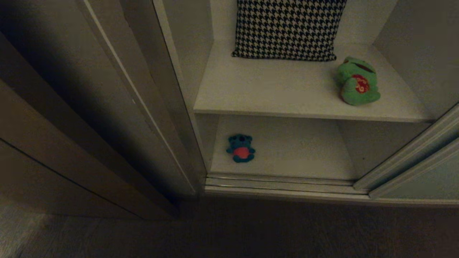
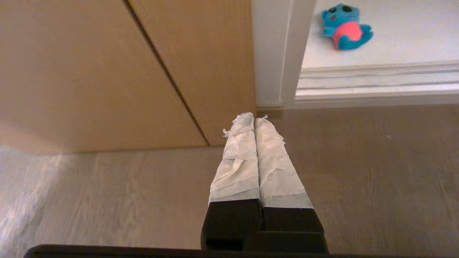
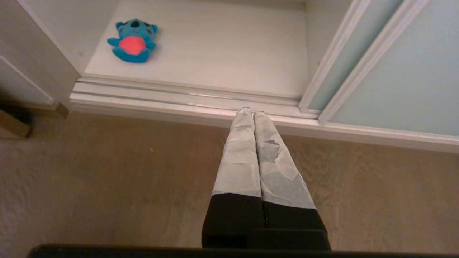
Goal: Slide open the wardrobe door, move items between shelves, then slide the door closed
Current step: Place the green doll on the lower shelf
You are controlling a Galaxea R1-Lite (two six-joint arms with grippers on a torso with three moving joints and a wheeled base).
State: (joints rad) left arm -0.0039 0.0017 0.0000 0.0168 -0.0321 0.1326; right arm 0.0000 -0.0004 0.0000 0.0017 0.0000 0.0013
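Fingers on both arms are pressed flat together and hold nothing: the left gripper (image 2: pixel 254 118) hangs low over the wooden floor (image 2: pixel 358 172) beside the brown side panel (image 2: pixel 107 71), and the right gripper (image 3: pixel 250 111) hangs just short of the door track (image 3: pixel 179 104) at the foot of the wardrobe. Neither arm shows in the head view. Ahead of the right gripper and off toward the left arm's side, the blue toy (image 3: pixel 133 41) sits on its back on the lower shelf (image 3: pixel 222 46), near that shelf's left wall; from the left gripper it lies forward and over to the right, past the white door post (image 2: pixel 274 53). I would call neither arm clearly nearer it. The green frog (image 1: pixel 358 81) lies up on the upper shelf (image 1: pixel 279 93) toward its right end, in front of and beside the checked pillow (image 1: pixel 288 28), so it is more the right arm's reach. The sliding door (image 1: pixel 423 179) stands pushed to the right, leaving the opening free, so the swap looks like the step in hand. The raised track and the front edge of the upper shelf are what a reaching arm would have to clear.
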